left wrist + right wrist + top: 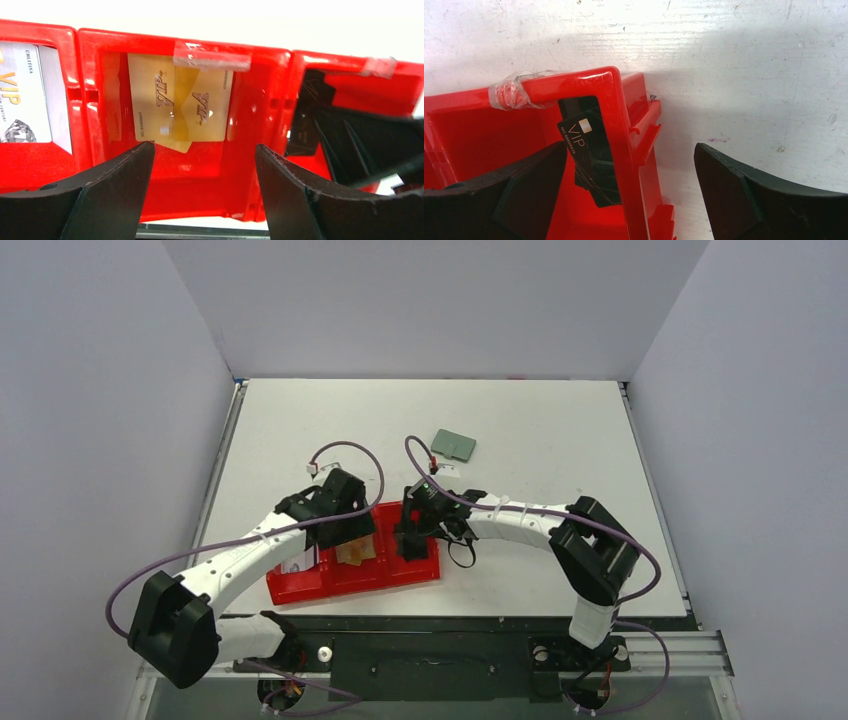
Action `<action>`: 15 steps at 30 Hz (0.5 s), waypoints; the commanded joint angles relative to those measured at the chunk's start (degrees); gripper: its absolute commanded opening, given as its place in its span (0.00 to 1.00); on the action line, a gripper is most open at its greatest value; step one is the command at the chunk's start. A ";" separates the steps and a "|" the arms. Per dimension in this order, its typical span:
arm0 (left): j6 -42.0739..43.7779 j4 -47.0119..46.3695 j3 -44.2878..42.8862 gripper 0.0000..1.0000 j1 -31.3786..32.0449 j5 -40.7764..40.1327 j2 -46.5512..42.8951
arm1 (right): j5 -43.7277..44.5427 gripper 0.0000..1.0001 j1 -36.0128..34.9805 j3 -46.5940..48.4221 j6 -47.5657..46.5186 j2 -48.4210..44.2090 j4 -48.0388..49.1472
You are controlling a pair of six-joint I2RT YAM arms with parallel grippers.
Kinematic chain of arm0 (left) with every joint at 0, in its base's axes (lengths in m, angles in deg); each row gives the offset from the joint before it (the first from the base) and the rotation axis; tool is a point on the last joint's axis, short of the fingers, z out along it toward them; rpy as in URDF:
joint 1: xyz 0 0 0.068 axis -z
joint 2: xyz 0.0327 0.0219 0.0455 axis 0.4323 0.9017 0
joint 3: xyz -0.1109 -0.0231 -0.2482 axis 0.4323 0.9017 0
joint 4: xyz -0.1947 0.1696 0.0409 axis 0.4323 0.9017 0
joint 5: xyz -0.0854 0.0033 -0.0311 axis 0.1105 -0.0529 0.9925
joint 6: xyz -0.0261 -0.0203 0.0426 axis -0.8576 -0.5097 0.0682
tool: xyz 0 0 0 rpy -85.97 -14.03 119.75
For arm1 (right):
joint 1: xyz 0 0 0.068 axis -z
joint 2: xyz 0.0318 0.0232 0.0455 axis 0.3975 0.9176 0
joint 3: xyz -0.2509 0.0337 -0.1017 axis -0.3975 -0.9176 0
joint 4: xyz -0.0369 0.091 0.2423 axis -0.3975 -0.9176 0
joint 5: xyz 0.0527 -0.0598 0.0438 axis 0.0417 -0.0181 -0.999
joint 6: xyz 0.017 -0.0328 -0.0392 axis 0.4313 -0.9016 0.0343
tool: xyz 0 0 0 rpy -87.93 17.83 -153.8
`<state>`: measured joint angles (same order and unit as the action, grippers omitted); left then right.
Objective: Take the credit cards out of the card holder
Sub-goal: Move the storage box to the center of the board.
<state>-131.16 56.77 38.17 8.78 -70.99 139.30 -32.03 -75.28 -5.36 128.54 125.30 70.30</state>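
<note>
Top external view: the grey-green card holder [453, 445] lies on the desk [560, 430], well apart from the red tray [300, 592]. Left wrist view: the left claw [200, 150] is partly open, empty, above the middle compartment where two gold VIP cards [180, 105] overlap; a silver card [25, 100] lies in the neighbouring one. Right wrist view: the right claw [631, 147] is spread wide, empty, straddling the tray's end wall; a black card [591, 160] sits tilted inside against that wall.
</note>
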 commanded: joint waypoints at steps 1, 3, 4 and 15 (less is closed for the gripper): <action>-1.87 -6.86 1.23 0.71 -3.50 0.63 3.21 | 1.18 0.94 -0.40 -0.90 0.26 -4.94 2.65; -1.46 -8.60 1.33 0.72 -5.51 0.85 4.62 | 1.54 0.94 -0.13 -1.21 -0.07 -6.73 2.54; -1.36 -9.48 1.31 0.72 -6.29 1.02 5.74 | 1.66 0.94 0.02 -1.23 -0.33 -7.96 2.23; -3.95 -13.97 -3.87 0.72 -17.98 0.70 15.25 | 1.74 0.94 3.00 -0.51 -3.33 -14.66 -0.75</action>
<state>-133.10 46.56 38.11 -6.00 -69.28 151.04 -31.37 -73.36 -6.76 126.97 113.01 70.12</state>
